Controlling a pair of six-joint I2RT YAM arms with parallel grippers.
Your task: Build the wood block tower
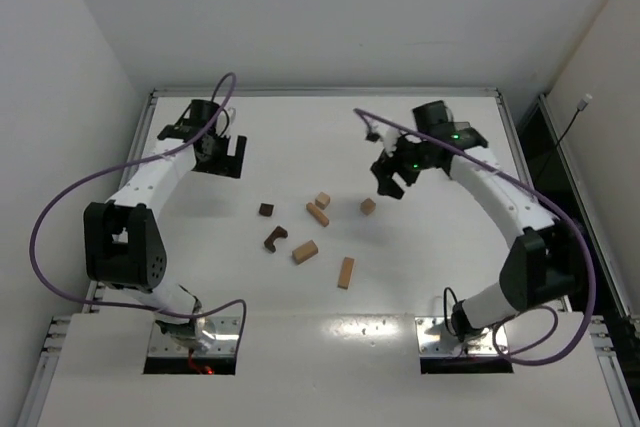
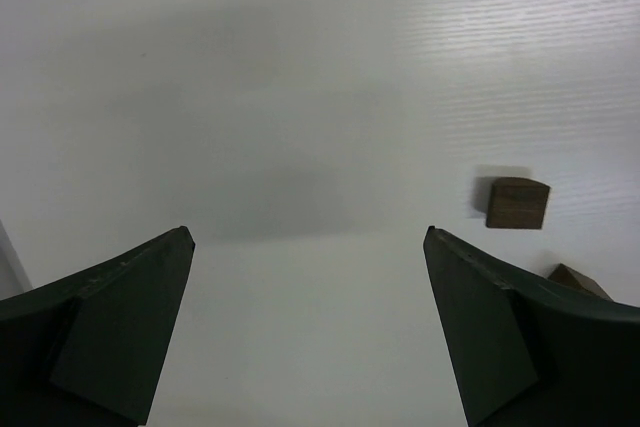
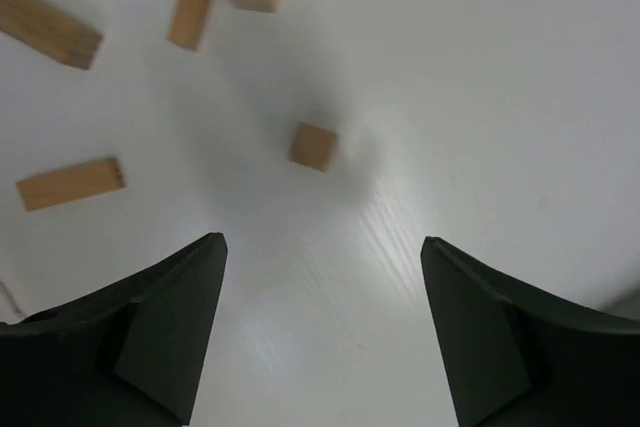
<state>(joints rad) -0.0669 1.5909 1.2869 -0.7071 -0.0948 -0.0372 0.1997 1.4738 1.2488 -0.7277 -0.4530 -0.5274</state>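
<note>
The wooden blocks lie loose and single on the white table (image 1: 430, 277), none stacked. A dark cube (image 1: 266, 210) and a dark notched piece (image 1: 275, 238) are at the left of the group. Two tan cubes (image 1: 323, 200) (image 1: 368, 206) and three tan bars (image 1: 317, 214) (image 1: 305, 251) (image 1: 345, 272) lie beside them. My right gripper (image 1: 392, 185) (image 3: 324, 239) hangs open just behind the right tan cube (image 3: 313, 146), holding nothing. My left gripper (image 1: 222, 157) (image 2: 307, 231) stands open and empty at the back left, with the dark cube (image 2: 518, 203) ahead on its right.
A raised rim (image 1: 325, 93) runs along the table's far edge, with white walls behind and at both sides. Purple cables (image 1: 60, 207) loop off both arms. The arm bases (image 1: 190, 332) are bolted at the near edge.
</note>
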